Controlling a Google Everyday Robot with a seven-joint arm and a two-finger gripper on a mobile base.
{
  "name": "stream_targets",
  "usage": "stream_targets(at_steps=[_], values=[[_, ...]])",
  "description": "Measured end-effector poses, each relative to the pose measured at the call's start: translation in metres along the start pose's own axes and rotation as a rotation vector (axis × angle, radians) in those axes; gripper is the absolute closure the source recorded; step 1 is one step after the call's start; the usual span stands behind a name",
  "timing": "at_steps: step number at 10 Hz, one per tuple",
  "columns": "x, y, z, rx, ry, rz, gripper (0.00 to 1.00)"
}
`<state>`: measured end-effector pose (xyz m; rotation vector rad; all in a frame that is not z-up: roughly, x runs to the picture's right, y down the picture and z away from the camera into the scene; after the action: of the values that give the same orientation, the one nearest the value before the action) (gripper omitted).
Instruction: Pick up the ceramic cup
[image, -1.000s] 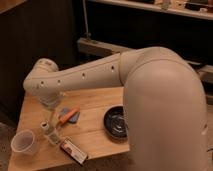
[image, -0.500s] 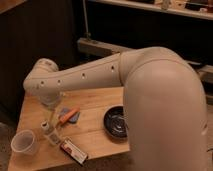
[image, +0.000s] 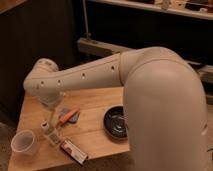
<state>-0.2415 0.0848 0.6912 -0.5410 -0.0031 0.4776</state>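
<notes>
The ceramic cup (image: 24, 141), small, pale and round, stands upright on the front left corner of the wooden table (image: 95, 135). My gripper (image: 50, 111) hangs down from the pale wrist over the table's left part, up and to the right of the cup and apart from it. It is open and holds nothing. A small clear bottle (image: 48, 133) stands just below the gripper, between it and the table's front edge.
A wide black bowl (image: 115, 121) sits at the table's right, partly behind my thick arm (image: 160, 100). A blue and orange item (image: 68, 116) lies mid-table. A red and white packet (image: 73, 150) lies at the front edge. Dark shelving stands behind.
</notes>
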Motion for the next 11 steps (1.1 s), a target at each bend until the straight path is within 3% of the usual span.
stream_targets(at_steps=[3,4,8,11], values=[[0.001,-0.001,0.0,0.002,-0.003,0.002,0.2],[-0.003,-0.004,-0.002,0.008,-0.021,0.002,0.2],[-0.043,-0.054,-0.019,0.018,-0.091,-0.002,0.2],[-0.088,-0.066,-0.013,-0.046,-0.129,-0.018,0.2]])
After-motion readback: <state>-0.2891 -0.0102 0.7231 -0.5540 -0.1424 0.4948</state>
